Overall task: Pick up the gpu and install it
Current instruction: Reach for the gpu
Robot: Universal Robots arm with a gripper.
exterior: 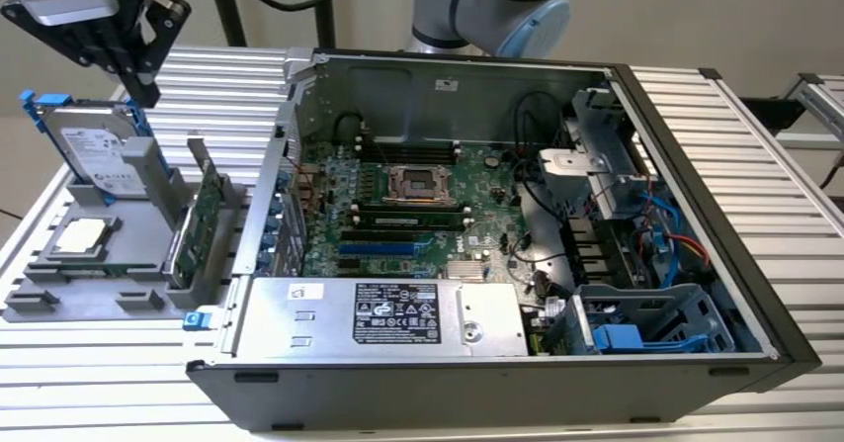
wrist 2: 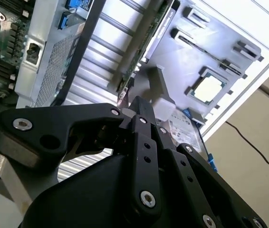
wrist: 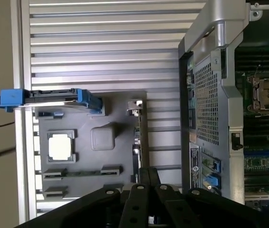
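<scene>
A slatted metal table [exterior: 738, 145] carries an open computer case [exterior: 462, 388] lying on its side, its motherboard [exterior: 409, 215] exposed. On the exterior view's left, just beside the case, sits a grey fixture tray [exterior: 79, 299]. A silver hard drive [exterior: 103, 155] with blue clips stands upright at the tray's far end. The gpu [exterior: 205, 224] stands on edge in a tray slot, between the hard drive and the case wall, untouched. The gripper [exterior: 145, 94] hangs above the hard drive, apart from the gpu, its fingers [wrist: 145, 176] pressed together and holding nothing. A square CPU chip [exterior: 82, 236] lies flat on the tray.
</scene>
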